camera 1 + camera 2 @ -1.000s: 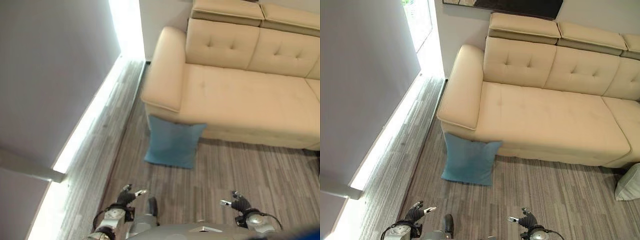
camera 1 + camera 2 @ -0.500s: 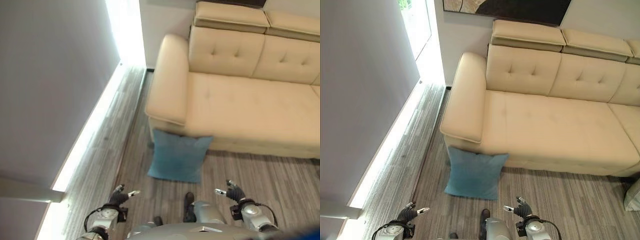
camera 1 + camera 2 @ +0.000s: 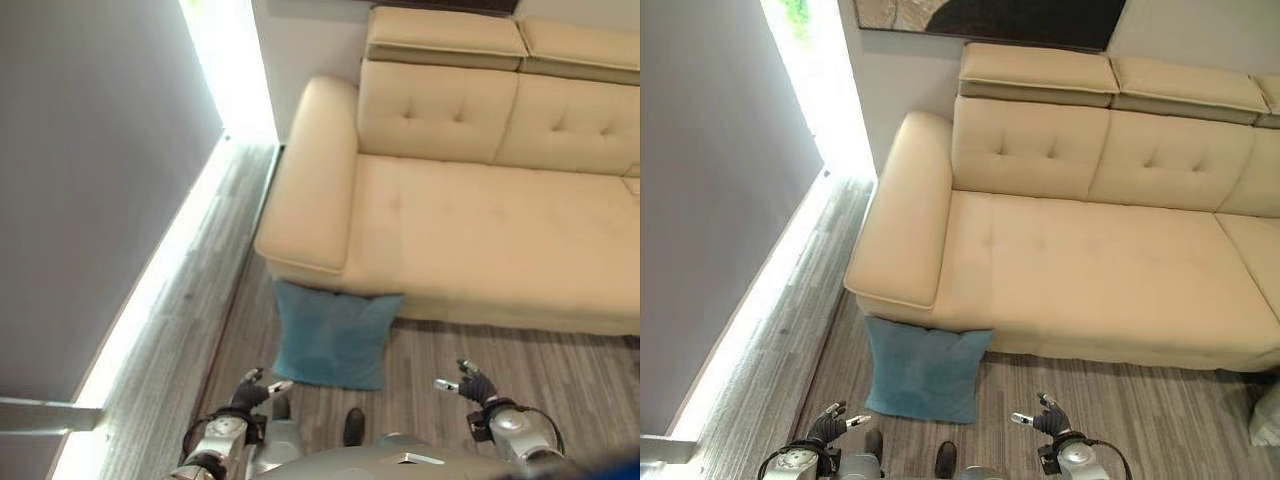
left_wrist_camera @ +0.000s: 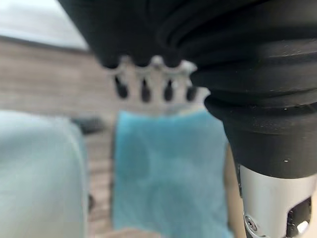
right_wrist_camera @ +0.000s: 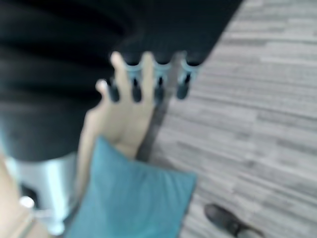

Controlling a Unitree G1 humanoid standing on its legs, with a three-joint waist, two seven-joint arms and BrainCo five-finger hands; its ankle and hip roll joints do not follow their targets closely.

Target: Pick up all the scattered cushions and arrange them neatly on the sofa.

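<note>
Blue cushion ahead of your 2 empty hands.
It leans on the sofa front; left hand and right hand hang relaxed, fingers loose, well short of it.

sofa — right end cut off by the edge | blue cushion — top edge leaning against the sofa's front | pale cushion — only a corner shows at the right edge | wall picture — cropped at the top
</note>
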